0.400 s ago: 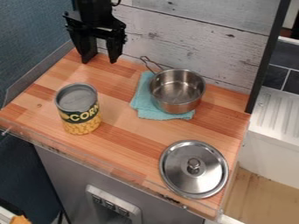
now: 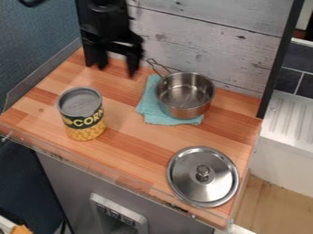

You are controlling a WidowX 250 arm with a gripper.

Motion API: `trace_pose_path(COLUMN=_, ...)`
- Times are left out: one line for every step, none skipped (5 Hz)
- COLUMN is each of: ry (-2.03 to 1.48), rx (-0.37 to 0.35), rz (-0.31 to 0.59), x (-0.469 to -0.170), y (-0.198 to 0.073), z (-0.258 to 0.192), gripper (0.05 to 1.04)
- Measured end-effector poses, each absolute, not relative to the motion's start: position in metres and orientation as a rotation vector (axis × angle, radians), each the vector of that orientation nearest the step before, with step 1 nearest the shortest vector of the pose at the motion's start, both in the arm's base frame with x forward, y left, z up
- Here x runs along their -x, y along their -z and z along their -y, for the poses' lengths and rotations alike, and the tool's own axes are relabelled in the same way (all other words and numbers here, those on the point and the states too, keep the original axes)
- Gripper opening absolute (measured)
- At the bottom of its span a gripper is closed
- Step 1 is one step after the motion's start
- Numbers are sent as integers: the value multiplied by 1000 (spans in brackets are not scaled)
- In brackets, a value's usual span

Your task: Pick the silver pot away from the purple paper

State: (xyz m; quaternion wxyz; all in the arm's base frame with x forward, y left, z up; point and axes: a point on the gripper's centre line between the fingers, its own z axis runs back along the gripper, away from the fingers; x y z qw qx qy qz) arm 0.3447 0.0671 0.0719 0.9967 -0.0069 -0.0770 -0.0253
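Gripper [image 2: 112,69] at far left had fingers [image 2: 132,63] apart and could have bumped the pot [image 2: 185,93] because its handle [image 2: 164,67] seemed close.

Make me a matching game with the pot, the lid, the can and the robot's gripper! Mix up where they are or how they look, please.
Things:
1. Pot
2. Lid
3. Can
4. Gripper

Places and looks:
A. Stands upright, with yellow corn on its label
B. Black, with its fingers apart, near the wooden counter's back left corner
C. Sits on a blue-green cloth
D. Lies with its knob up, near the counter's front right corner

Right pairs: 1-C, 2-D, 3-A, 4-B
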Motion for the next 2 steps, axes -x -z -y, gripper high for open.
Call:
trace_pose_path(ry=200, rx=41, rz=168, x=-351, y=-70, z=-22, gripper=1000)
trace_pose_path(ry=305, rx=82, rz=187, x=-352, y=-69, z=7, gripper=1000)
